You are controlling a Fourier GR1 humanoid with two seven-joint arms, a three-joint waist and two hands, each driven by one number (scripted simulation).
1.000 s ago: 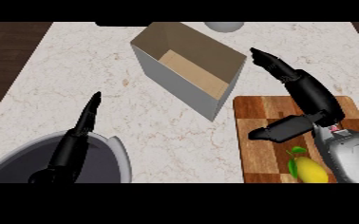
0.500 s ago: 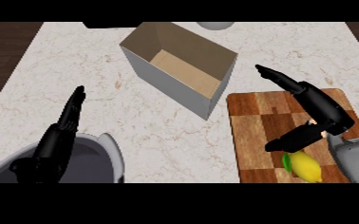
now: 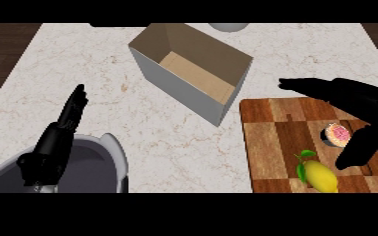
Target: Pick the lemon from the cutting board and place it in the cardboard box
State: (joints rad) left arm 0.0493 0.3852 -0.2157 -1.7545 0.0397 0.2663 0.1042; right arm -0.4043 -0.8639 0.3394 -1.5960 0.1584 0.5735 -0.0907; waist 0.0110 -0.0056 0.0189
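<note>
A yellow lemon (image 3: pixel 318 175) with a green leaf lies on the wooden cutting board (image 3: pixel 277 130), near its front edge. My right hand (image 3: pixel 347 100) hovers open over the board, fingers stretched toward the left and thumb hanging down just right of the lemon. It holds nothing. The open cardboard box (image 3: pixel 193 70) stands left of the board, toward the back of the counter, and nothing shows inside it. My left hand (image 3: pixel 63 130) rests open at the lower left, fingers pointing up.
A pink-frosted cupcake (image 3: pixel 338 135) sits on the board behind the lemon, under my right hand. A grey pot (image 3: pixel 100 165) stands at the lower left beside my left forearm. A pale bowl (image 3: pixel 229 27) shows at the counter's back edge.
The view has barely shifted, so the box and board sit in about the same place. My right hand has spread wider above the board, uncovering the cupcake. The lemon has not moved on the board.
</note>
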